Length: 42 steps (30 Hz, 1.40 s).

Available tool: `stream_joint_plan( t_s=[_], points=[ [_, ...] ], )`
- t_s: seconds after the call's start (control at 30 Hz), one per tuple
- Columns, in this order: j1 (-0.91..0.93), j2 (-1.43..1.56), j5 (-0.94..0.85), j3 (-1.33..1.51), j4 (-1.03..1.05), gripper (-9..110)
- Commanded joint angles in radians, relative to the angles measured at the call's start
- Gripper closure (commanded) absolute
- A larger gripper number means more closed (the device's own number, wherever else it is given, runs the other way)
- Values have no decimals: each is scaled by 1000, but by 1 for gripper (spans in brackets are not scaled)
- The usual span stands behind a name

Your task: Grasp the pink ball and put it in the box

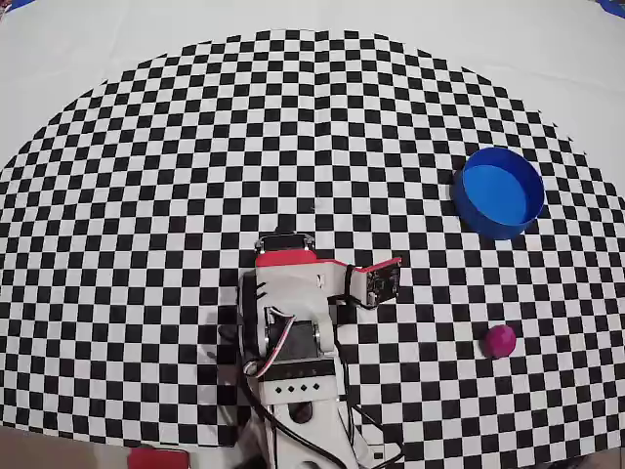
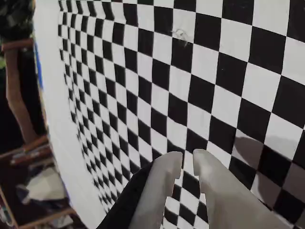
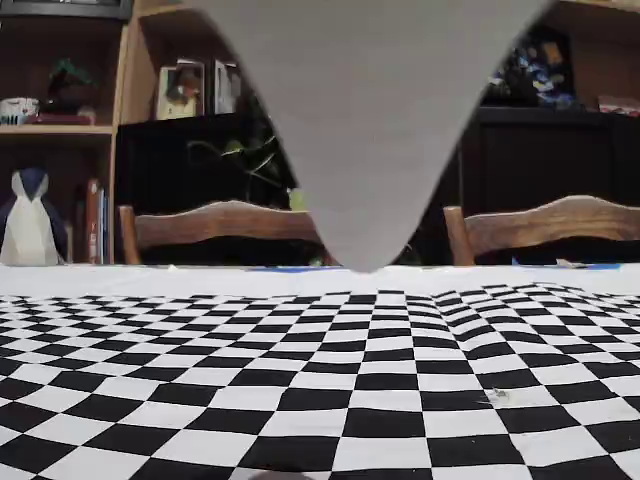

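Note:
In the overhead view the pink ball [image 1: 500,340] lies on the checkered cloth at the lower right. The box [image 1: 488,223], a round blue container with nothing in it, stands farther back on the right. My arm [image 1: 293,313] is folded up at the bottom centre, well left of both. Its jaws are hidden under it there. In the wrist view my gripper [image 2: 188,160] shows two white fingers [image 2: 164,191] with only a narrow slit between the tips and nothing held. That view shows neither the ball nor the box.
The black-and-white checkered cloth [image 1: 195,195] covers the table, with plain white cloth beyond it. A small red object [image 1: 156,457] sits at the bottom edge. In the fixed view a blurred grey wedge [image 3: 370,120] hangs at the top, with wooden chairs [image 3: 220,222] and shelves behind the table.

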Motion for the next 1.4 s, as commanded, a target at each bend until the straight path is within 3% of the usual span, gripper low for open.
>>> stream_joint_plan(
  t_s=[0.0, 0.53, 0.87, 1.1, 1.3, 1.37],
  points=[
    [8, -21, -3, 8, -60, 101],
    [23, -86, -3, 6, -554, 101],
    [51, -81, -57, 2, -614, 101],
    [67, -78, -328, 5, -606, 101],
    [74, -78, -729, 8, -563, 101],
    [87, -81, -844, 8, -543, 91]
  ],
)
